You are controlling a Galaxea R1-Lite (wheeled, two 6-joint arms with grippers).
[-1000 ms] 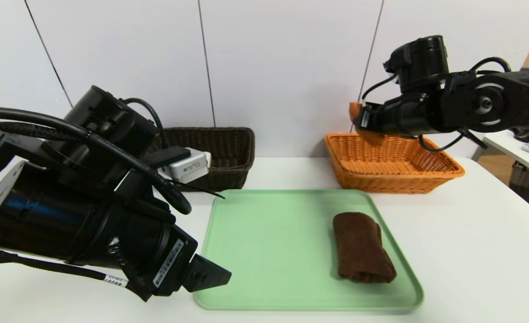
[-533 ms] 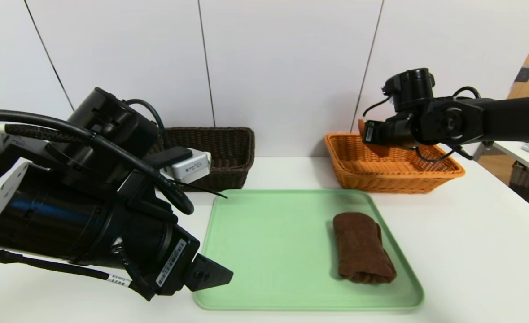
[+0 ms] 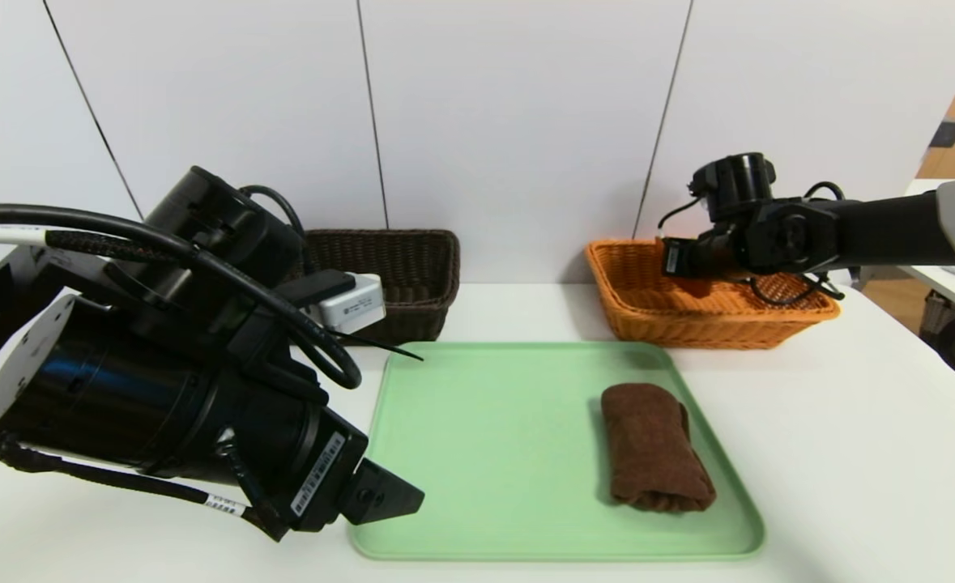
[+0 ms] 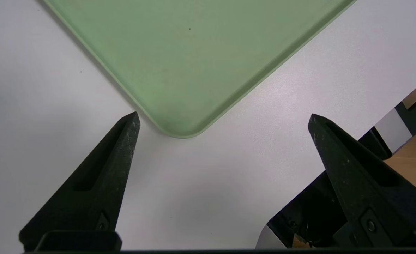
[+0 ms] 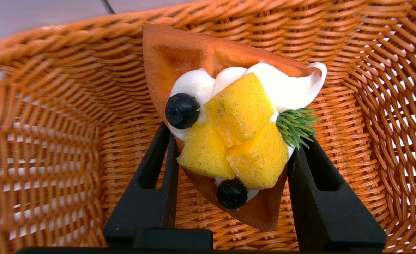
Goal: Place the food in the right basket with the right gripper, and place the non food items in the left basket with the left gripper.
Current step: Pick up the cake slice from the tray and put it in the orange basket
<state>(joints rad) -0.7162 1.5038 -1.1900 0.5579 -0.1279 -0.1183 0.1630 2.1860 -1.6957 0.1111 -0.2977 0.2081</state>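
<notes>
Orange pastry (image 5: 229, 141), wrist view and partly head view

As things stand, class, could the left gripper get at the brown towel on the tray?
Probably yes. The left gripper hangs open over the tray's near corner, and bare tray lies between it and the towel. The right gripper is off in the orange basket, holding the pastry.

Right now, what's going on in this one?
The right end effector is shut on the toy pastry, holding it inside the orange basket, not yet released. The left end effector hangs open near the green tray's corner, holding nothing. The brown towel lies on the tray. The dark basket sits behind.
</notes>
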